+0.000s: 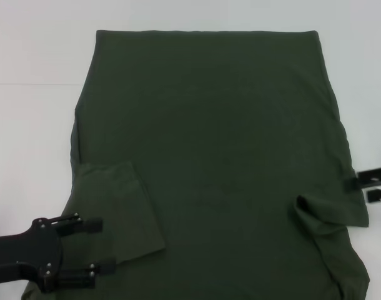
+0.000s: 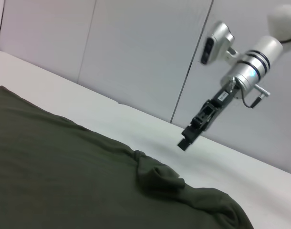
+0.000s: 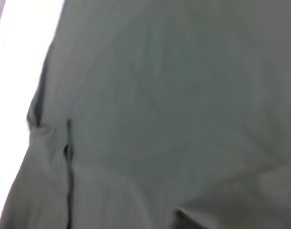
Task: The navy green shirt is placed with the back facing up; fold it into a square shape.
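White table (image 1: 28, 137); navy green shirt (image 1: 215, 144) plain-side up, sleeves folded inward; left end effector (image 1: 98, 247) wide, right end effector (image 1: 359, 185) unclear.

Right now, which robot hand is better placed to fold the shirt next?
Probably the left gripper: it is open at the flat folded-in sleeve. The right gripper is at the shirt's right edge.

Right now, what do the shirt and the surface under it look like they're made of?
The dark olive-green short-sleeved shirt: soft matte knit, probably cotton, since it drapes limp, bunches into soft folds at the right sleeve and shows no sheen. The white flat tabletop: smooth, hard-looking, uniformly pale with no grain, possibly laminate or painted board; the exact material cannot be told.
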